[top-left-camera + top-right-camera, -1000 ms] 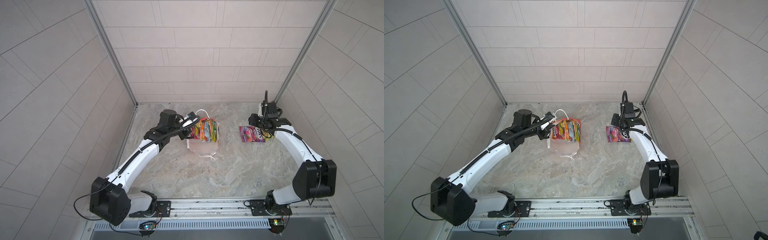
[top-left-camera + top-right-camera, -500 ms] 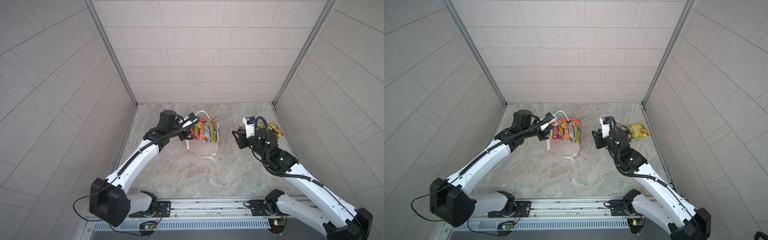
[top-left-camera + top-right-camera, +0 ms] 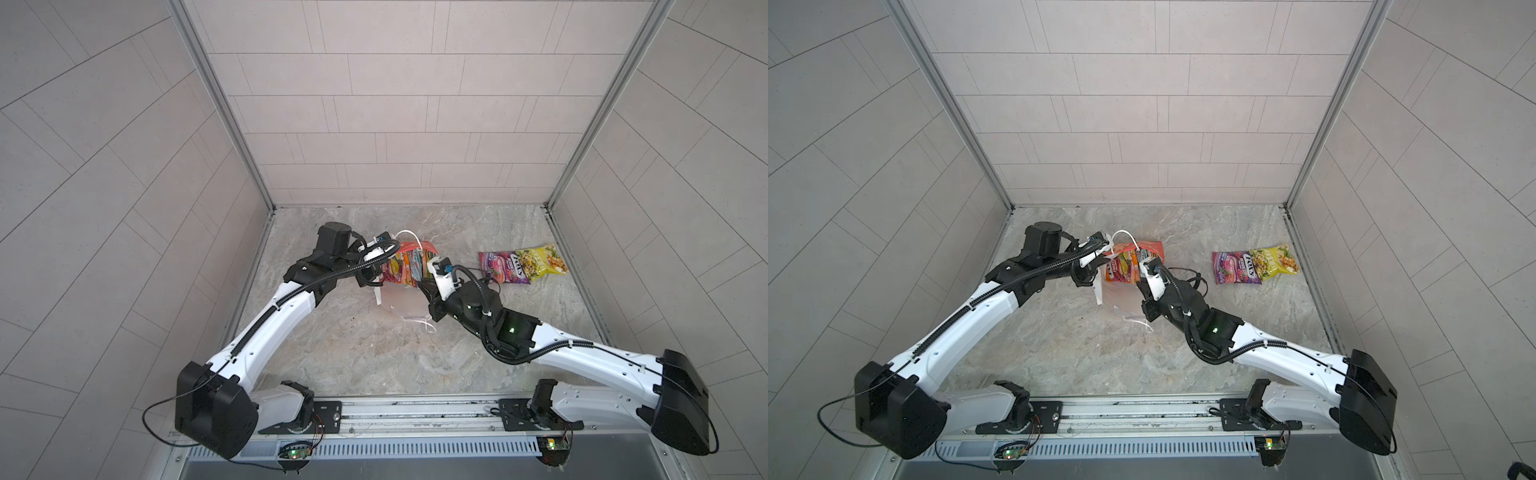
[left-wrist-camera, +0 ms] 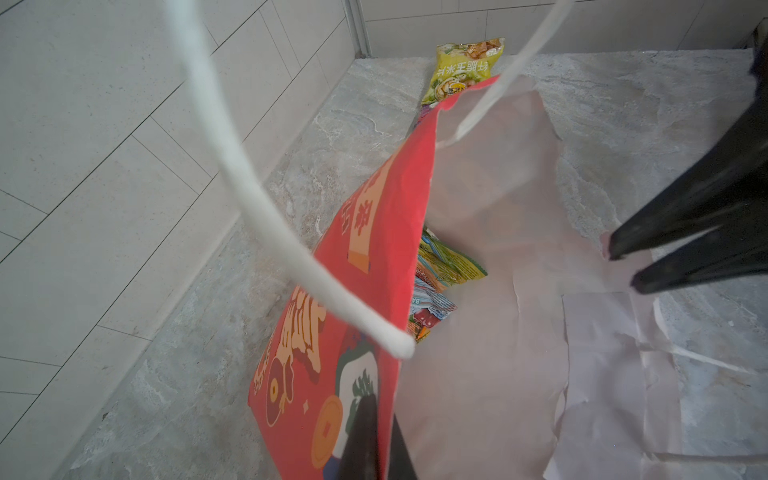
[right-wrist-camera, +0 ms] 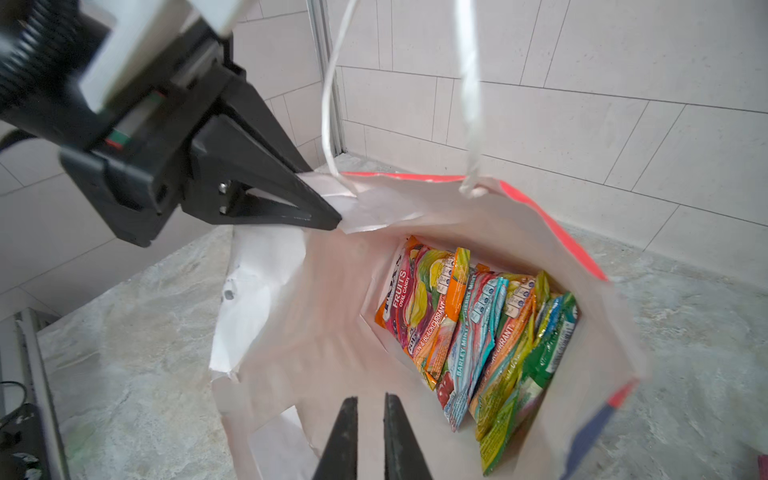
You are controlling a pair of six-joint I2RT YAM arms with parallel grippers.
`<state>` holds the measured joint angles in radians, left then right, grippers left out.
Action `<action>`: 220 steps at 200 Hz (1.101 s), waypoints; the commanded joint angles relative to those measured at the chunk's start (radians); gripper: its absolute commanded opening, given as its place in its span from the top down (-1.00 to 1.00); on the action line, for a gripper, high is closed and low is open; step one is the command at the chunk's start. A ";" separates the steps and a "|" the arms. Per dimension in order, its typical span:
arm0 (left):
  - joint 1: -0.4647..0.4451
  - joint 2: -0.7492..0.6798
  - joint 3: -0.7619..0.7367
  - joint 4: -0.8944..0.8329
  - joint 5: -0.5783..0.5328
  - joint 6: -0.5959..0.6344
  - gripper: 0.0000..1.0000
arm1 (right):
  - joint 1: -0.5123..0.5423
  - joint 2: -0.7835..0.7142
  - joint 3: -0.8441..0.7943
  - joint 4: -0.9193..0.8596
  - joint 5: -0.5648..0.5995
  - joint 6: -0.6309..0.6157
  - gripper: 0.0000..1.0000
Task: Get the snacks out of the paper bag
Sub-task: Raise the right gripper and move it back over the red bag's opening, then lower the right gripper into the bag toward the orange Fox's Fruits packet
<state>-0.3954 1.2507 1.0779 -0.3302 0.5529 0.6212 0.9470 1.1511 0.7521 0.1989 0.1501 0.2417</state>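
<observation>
Paper bag, red outside, white inside: mid-counter, mouth gaping. Left gripper: clamped on the bag's rim at one corner. Right gripper: just over the bag's mouth, jaws narrow with a slim gap, nothing between them. Snacks: row of glossy packets on edge at the bag's bottom. Purple packet and yellow-green packet: flat on the counter, touching each other, well apart from the bag, near the right wall. Cord handles: white, looped above the rim.

Red paper bag rim between left tool tips, snacks inside
</observation>
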 commanded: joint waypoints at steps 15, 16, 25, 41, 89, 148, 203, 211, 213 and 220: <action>-0.009 -0.040 -0.002 0.000 0.090 0.048 1.00 | 0.036 0.089 0.012 0.146 0.125 -0.006 0.78; -0.009 -0.040 -0.001 0.000 0.089 0.049 1.00 | 0.036 0.092 0.013 0.147 0.125 -0.004 0.78; -0.010 -0.041 -0.001 -0.003 0.094 0.051 1.00 | 0.037 0.116 0.009 0.164 0.140 0.005 0.78; -0.010 -0.041 -0.002 -0.004 0.108 0.054 1.00 | 0.038 0.167 0.011 0.180 0.145 0.017 0.79; -0.013 -0.036 -0.006 0.031 0.076 0.021 1.00 | 0.040 0.205 0.012 0.147 0.212 0.061 0.79; -0.014 -0.020 -0.009 0.101 -0.007 -0.053 1.00 | 0.051 0.303 0.077 0.129 0.132 0.047 0.78; -0.016 -0.033 -0.017 0.100 0.020 -0.036 1.00 | 0.057 0.435 0.160 0.021 0.208 0.157 0.68; -0.016 -0.038 -0.019 0.098 0.030 -0.032 1.00 | 0.051 0.454 0.171 0.006 0.218 0.176 0.68; -0.017 -0.039 -0.020 0.097 0.034 -0.029 1.00 | 0.050 0.460 0.173 0.005 0.218 0.179 0.68; -0.017 -0.042 -0.021 0.090 0.048 -0.017 1.00 | 0.043 0.475 0.179 0.002 0.222 0.192 0.68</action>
<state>-0.4026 1.2415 1.0676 -0.2867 0.5358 0.5785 1.0023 1.5867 0.8970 0.2676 0.3157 0.3515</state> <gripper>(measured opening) 0.055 0.159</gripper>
